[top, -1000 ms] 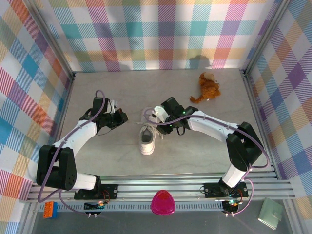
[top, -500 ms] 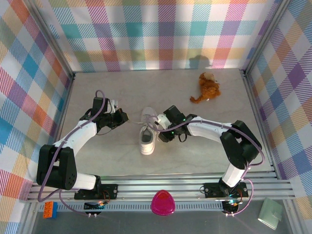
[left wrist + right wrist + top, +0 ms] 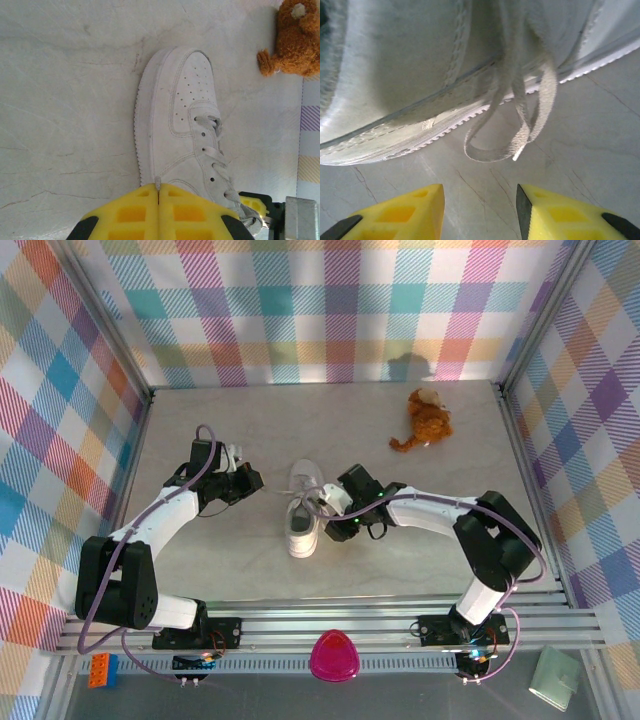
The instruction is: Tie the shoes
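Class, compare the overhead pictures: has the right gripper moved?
Yes. The right gripper has slid toward the near edge, alongside the sneaker, away from the plush toy.

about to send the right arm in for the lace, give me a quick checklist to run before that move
1. Right gripper open: ok, jaws apart with nothing between them.
2. Lace ahead of it: ok, a loose loop hangs off the sneaker onto the table, just beyond the fingertips.
3. Left gripper shut: ok, fingers pressed together.
4. Left gripper pinching lace: cannot tell; a small white bit shows at the seam.
5. Sneaker sitting on its sole: ok.
6. Plush toy out of the way: ok, well apart from the sneaker.
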Controlling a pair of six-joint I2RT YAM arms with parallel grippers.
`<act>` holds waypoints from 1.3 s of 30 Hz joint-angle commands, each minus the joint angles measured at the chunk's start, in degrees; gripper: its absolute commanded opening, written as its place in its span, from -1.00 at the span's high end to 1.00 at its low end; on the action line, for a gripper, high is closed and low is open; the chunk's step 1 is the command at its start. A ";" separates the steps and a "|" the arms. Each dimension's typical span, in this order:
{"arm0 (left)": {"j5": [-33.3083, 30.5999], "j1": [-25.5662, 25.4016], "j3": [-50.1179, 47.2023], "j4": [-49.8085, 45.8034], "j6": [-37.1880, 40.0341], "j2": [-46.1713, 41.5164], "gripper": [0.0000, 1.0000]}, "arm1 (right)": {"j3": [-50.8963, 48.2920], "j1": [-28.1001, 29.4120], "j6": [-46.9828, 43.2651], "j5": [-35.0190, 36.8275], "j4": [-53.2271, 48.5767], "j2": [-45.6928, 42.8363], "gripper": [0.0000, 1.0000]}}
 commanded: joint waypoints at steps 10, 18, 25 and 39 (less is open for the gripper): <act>0.58 0.91 0.46 -0.71 -0.11 0.74 1.00 | 1.43 2.39 -0.67 0.00 6.30 5.71 0.01; 0.66 0.99 0.20 -0.42 0.17 0.43 1.00 | -4.06 2.56 3.14 14.62 18.12 4.29 0.82; 0.89 1.61 0.89 -1.70 1.75 -1.18 1.00 | -9.54 2.57 1.18 23.58 22.19 -6.64 1.00; -2.21 1.99 1.32 -6.88 5.22 -3.55 1.00 | -5.68 0.80 -1.03 25.08 10.28 -9.85 1.00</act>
